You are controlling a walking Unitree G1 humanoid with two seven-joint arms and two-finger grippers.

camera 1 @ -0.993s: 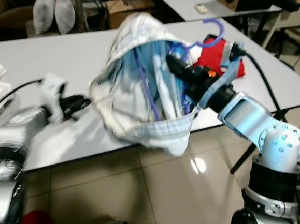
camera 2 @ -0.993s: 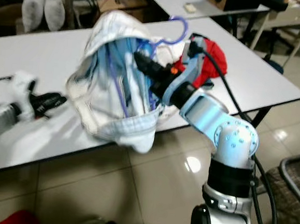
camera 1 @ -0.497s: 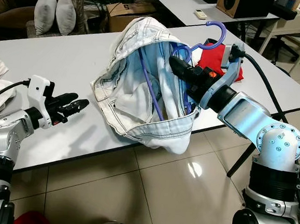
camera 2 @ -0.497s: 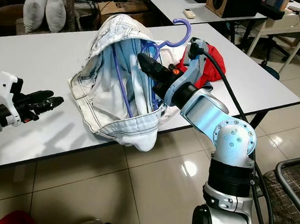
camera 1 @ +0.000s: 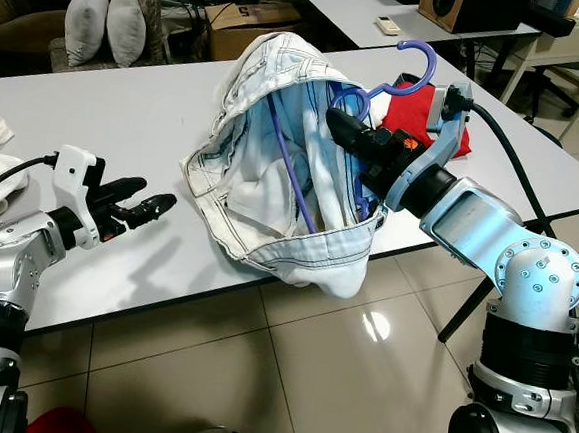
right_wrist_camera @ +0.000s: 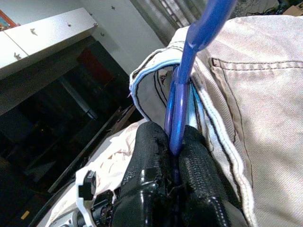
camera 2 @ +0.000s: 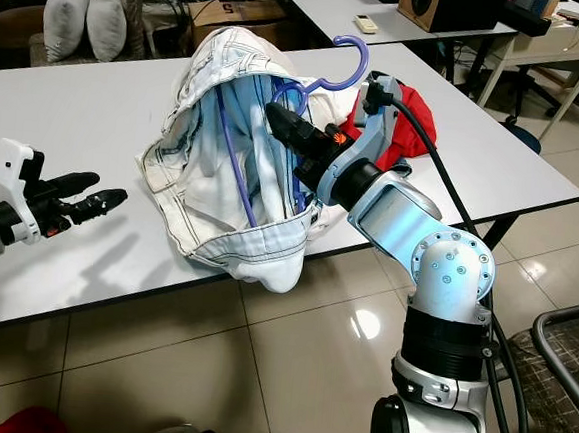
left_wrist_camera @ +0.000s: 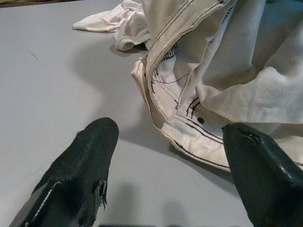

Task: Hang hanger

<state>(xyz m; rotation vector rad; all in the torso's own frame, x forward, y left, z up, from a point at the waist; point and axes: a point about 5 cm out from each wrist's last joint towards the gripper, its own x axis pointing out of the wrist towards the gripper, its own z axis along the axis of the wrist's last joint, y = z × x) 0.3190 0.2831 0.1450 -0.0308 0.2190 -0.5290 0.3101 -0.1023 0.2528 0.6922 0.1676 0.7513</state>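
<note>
White table (camera 1: 127, 113): right gripper (right_wrist_camera: 174, 156) fingers pinch blue hanger (camera 1: 406, 70).

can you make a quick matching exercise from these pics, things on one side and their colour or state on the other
Things:
1. hanger
2. right hand
3. left hand
4. bundle of cloth behind the right arm

States:
a. open, above the table
b. red
c. purple, with a pale garment on it
d. shut on the hanger

Pairs: 1-c, 2-d, 3-a, 4-b
</note>
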